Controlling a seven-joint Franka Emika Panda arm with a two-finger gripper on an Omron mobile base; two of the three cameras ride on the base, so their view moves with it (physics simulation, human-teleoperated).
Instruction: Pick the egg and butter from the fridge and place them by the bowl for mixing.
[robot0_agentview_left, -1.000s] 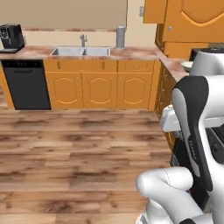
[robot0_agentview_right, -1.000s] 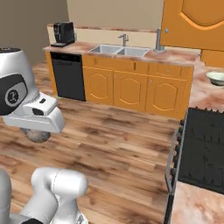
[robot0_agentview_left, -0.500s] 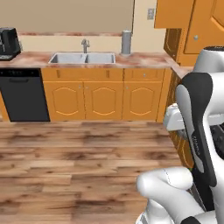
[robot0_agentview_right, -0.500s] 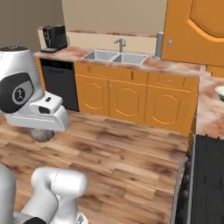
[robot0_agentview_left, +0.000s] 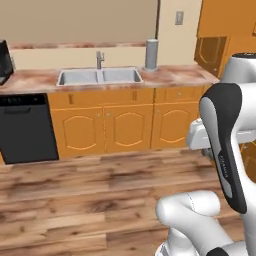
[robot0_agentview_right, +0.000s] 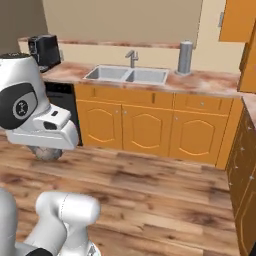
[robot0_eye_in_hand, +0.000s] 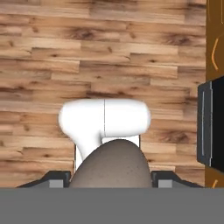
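Egg (robot0_eye_in_hand: 111, 165) sat clamped between fingers (robot0_eye_in_hand: 57, 180), held above wood floor (robot0_eye_in_hand: 52, 57). In right base view, egg (robot0_agentview_right: 47, 153) hung under hand. Sink (robot0_agentview_left: 99, 76), canister (robot0_agentview_left: 151, 54) on surface (robot0_agentview_left: 176, 76) ahead; dishwasher (robot0_agentview_left: 26, 129) left.

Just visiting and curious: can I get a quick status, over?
Claw shut on the egg. Egg also seen under the hand. Wood floor below, nothing in the way.
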